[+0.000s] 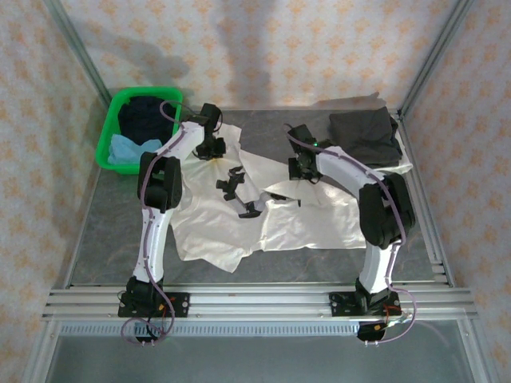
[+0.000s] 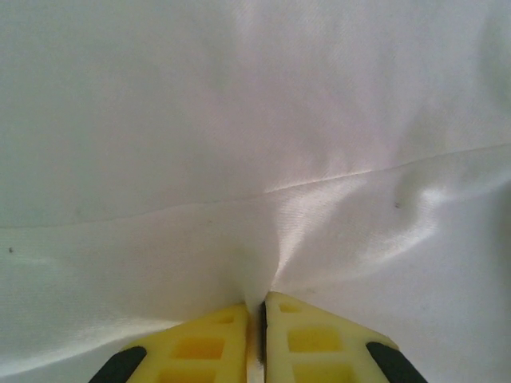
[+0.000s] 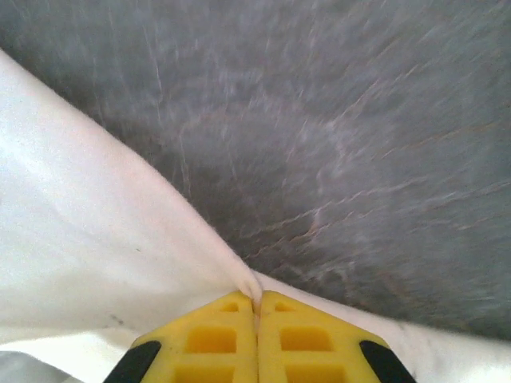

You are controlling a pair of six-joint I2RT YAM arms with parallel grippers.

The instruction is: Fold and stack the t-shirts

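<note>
- The white shirt (image 1: 275,219) lay spread and rumpled across the middle of the table (image 1: 112,239), with black prints (image 1: 238,193) showing near its centre.
- The left gripper (image 1: 212,148) sat at the shirt's 11 o'clock corner. In the left wrist view its yellow fingers (image 2: 204,343) were pressed together, the left gripper (image 2: 262,307) pinching a small ridge of the white shirt (image 2: 239,120), and creases ran out from the pinch.
- The right gripper (image 1: 303,170) sat at the shirt's 1 o'clock edge. In the right wrist view the right gripper (image 3: 257,299) was closed with no gap on the hem of the white shirt (image 3: 88,239), which ran off toward 10 o'clock with the grey marbled table (image 3: 343,136) beyond it.
- The grey shirt (image 1: 366,137) lay folded at the table's 1 o'clock corner, just beside the white shirt's far right edge.
- The green basket (image 1: 106,148) stood at the table's 10 o'clock corner, holding the navy shirt (image 1: 148,114) toward the back and the blue shirt (image 1: 128,149) toward the front.
</note>
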